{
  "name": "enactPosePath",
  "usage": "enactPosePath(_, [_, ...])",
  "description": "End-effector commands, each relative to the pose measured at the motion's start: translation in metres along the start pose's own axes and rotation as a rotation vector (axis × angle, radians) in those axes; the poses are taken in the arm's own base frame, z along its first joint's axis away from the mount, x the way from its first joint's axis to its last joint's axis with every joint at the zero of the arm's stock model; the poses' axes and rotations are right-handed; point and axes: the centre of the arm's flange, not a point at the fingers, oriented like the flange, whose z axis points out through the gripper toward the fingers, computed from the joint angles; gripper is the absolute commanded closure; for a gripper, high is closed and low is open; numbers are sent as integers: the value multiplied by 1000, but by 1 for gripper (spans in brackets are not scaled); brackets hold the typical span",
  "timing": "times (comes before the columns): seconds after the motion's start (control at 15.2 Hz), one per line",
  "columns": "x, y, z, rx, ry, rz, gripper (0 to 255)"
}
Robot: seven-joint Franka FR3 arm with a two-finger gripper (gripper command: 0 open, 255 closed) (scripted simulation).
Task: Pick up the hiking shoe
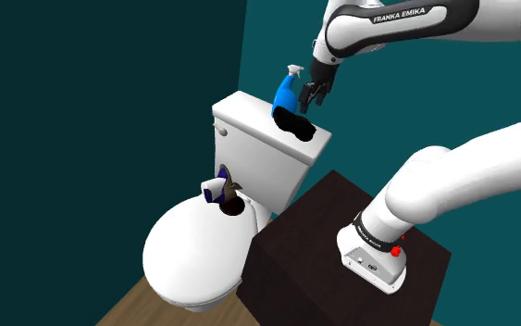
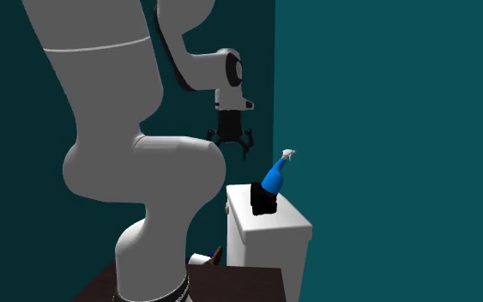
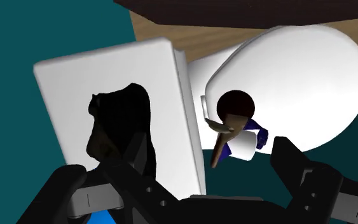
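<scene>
We see a white arm (image 1: 471, 171) built of thick, rounded, tube-like links with dark joints. A dark band carries white "FRANKA EMIKA" lettering (image 1: 399, 16). Its base (image 1: 371, 262) is a white block ringed by a dark collar, with small red dots (image 1: 398, 251). The gripper (image 2: 231, 144) is all black, with two angular fingers (image 3: 301, 175).

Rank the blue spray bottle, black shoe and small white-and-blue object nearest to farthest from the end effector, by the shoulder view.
1-2. Blue spray bottle and black shoe, both on the tank beside the end effector: too close to call.
3. Small white-and-blue object, lower down on the toilet lid.
</scene>
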Motion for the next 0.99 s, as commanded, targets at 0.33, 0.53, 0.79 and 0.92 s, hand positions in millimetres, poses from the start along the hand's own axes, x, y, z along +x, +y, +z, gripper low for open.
enactPosePath(0.33, [55,49,50,-14,60,-78,0])
enactPosePath(0.53, [79,69,70,-19,84,-111,0])
enactPosePath(0.79, [113,94,95,-27,117,-154,0])
enactPosePath(0.92, [117,96,103,-27,121,-159,0])
